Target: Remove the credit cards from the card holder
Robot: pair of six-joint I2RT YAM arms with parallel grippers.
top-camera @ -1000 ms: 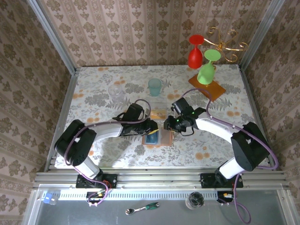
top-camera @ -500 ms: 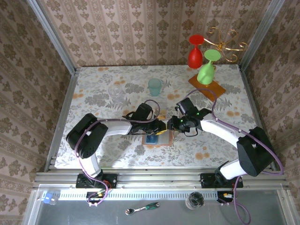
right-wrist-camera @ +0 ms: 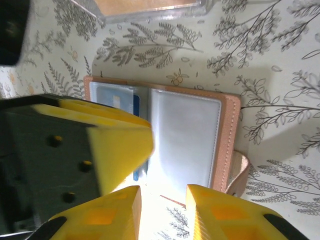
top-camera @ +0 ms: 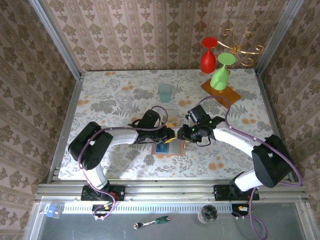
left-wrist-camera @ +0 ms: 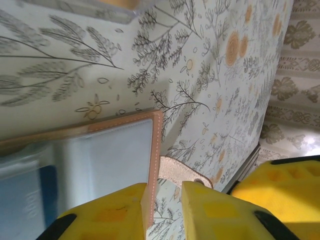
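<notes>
The card holder [top-camera: 167,146] lies open and flat on the flowered cloth, with a tan rim and grey pockets [right-wrist-camera: 185,137]. A teal-blue credit card [right-wrist-camera: 129,102] sits in its left pocket, partly behind the left arm's yellow finger [right-wrist-camera: 112,142]. My left gripper [left-wrist-camera: 162,212] is open. Its fingers are above the holder's right pocket with nothing between them, and the strap tab [left-wrist-camera: 182,172] lies beside the holder. My right gripper [right-wrist-camera: 162,212] is open above the holder's far right part, with nothing between its fingers. In the top view both grippers [top-camera: 172,135] [top-camera: 185,133] meet over the holder.
A clear plastic case [right-wrist-camera: 145,7] with something orange-tan in it lies just beyond the holder. Further back are a teal cup [top-camera: 165,92] and a clear glass [top-camera: 124,96]. At the back right a wooden slab [top-camera: 220,93] stands with red [top-camera: 208,57] and green [top-camera: 220,75] goblets.
Over the last second my left gripper slid right over the holder's right pocket. My right gripper drew back a little to the right. In the last half second almost nothing moved.
</notes>
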